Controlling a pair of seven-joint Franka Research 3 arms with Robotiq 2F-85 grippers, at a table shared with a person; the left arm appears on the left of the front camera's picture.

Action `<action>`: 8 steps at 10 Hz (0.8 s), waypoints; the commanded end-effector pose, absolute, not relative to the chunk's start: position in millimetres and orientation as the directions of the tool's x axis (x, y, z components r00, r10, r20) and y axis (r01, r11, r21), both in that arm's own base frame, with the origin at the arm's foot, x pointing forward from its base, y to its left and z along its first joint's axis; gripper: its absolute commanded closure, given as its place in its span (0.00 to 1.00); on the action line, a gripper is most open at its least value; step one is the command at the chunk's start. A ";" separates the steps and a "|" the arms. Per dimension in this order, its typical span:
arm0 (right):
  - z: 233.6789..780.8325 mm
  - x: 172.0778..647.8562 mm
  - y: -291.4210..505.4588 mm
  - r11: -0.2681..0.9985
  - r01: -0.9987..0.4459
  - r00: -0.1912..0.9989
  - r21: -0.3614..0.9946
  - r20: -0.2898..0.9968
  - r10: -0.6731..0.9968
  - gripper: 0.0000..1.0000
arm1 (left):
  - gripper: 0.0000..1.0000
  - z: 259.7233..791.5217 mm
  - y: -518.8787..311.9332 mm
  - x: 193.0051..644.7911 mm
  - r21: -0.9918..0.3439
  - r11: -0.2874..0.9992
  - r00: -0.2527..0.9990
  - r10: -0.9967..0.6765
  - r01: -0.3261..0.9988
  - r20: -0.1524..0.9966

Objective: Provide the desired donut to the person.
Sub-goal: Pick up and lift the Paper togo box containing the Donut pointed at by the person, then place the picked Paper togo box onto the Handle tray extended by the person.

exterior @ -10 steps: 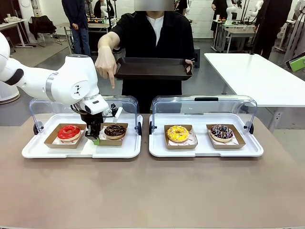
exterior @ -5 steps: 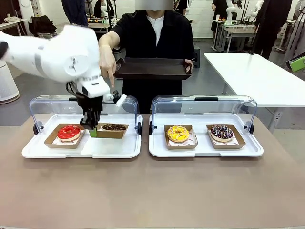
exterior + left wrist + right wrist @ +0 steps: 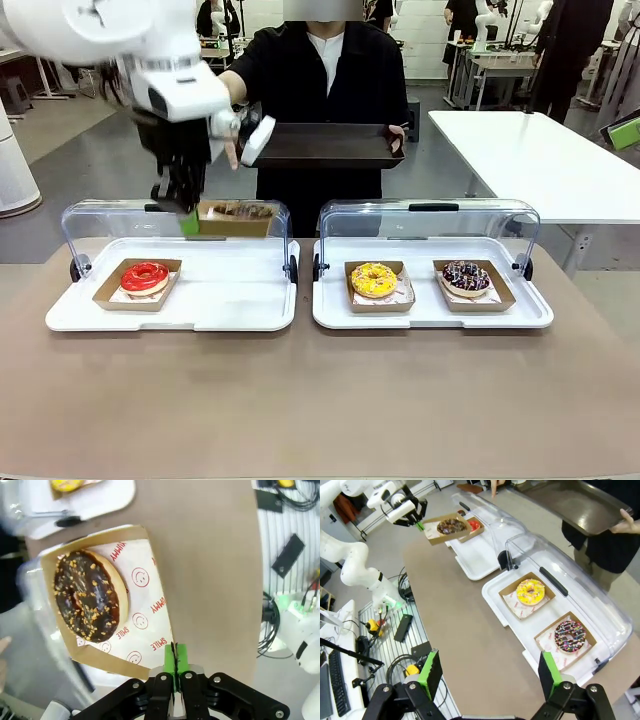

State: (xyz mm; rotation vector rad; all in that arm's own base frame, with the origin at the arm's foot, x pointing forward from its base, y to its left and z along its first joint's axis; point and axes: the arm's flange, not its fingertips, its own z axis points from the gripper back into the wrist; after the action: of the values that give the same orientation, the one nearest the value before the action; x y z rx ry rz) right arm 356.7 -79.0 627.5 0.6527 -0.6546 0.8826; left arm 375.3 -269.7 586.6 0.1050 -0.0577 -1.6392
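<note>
The left pincer [image 3: 175, 661] is clamped on the rim of the square cardboard tray [image 3: 147, 587] (printed paper inside) with the glossy, crumb-topped chocolate donut [image 3: 90, 602], high above the tabletop [image 3: 320, 400]; the right pincer [image 3: 489, 672] stands apart.

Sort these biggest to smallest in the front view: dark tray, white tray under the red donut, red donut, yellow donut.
1. white tray
2. dark tray, though it is farther off
3. red donut and yellow donut look about the same
</note>
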 end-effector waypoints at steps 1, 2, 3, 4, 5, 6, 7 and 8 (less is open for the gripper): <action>626.7 356.5 -78.7 0.469 -0.850 0.471 0.241 0.747 0.470 0.00 | 1.00 617.1 -278.4 388.7 0.204 -0.022 -0.015 -0.999 0.979 -0.037; 626.7 356.5 -78.7 0.469 -0.850 0.471 0.241 0.747 0.470 0.00 | 1.00 624.7 -277.3 391.6 0.205 -0.027 -0.023 -0.999 0.978 -0.023; 626.7 356.5 -78.7 0.469 -0.850 0.471 0.241 0.747 0.470 0.00 | 1.00 628.6 -277.6 396.4 0.198 -0.031 -0.026 -0.999 0.980 -0.025; 626.7 356.5 -78.7 0.469 -0.850 0.471 0.241 0.747 0.470 0.00 | 1.00 628.8 -276.7 395.6 0.192 -0.016 -0.011 -1.000 0.981 -0.028; 626.7 356.5 -78.7 0.469 -0.850 0.471 0.241 0.747 0.470 0.00 | 1.00 622.1 -274.2 391.2 0.182 -0.020 -0.011 -0.998 0.983 -0.054; 626.7 356.5 -78.7 0.469 -0.850 0.471 0.241 0.747 0.470 0.00 | 1.00 633.7 -275.3 392.4 0.197 -0.034 -0.034 -0.999 0.980 -0.005; 626.7 356.5 -78.7 0.469 -0.850 0.471 0.241 0.747 0.470 0.00 | 1.00 633.7 -275.3 392.4 0.197 -0.034 -0.034 -0.999 0.980 -0.005; 626.7 356.5 -78.7 0.469 -0.850 0.471 0.241 0.747 0.470 0.00 | 1.00 633.7 -275.3 392.4 0.197 -0.034 -0.034 -0.999 0.980 -0.005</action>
State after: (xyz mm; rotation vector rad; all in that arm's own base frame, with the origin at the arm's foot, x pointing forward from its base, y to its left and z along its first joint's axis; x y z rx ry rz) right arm 356.6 -79.1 627.5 0.6526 -0.6547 0.8826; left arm 395.3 -276.3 629.3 0.1584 -0.1416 -1.6019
